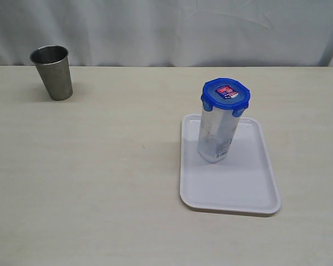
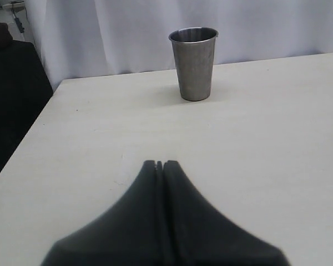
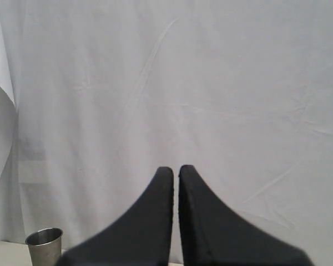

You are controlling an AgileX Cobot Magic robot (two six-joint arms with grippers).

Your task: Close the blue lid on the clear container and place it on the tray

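Blue lid point(image 1: 225, 92) sits on the container point(image 1: 216, 138), which stands upright on the tray point(image 1: 250, 188), toward one end of it. Neither arm shows in the exterior view. The left gripper point(image 2: 160, 165) has its jaws together, facing the cup point(image 2: 193, 62). The right gripper point(image 3: 176, 169) has its jaws together too, aimed at the curtain point(image 3: 211, 83). The job looks finished, though whether every flap is snapped down is hard to tell. Any further move should keep wide of the tall, tippable container.
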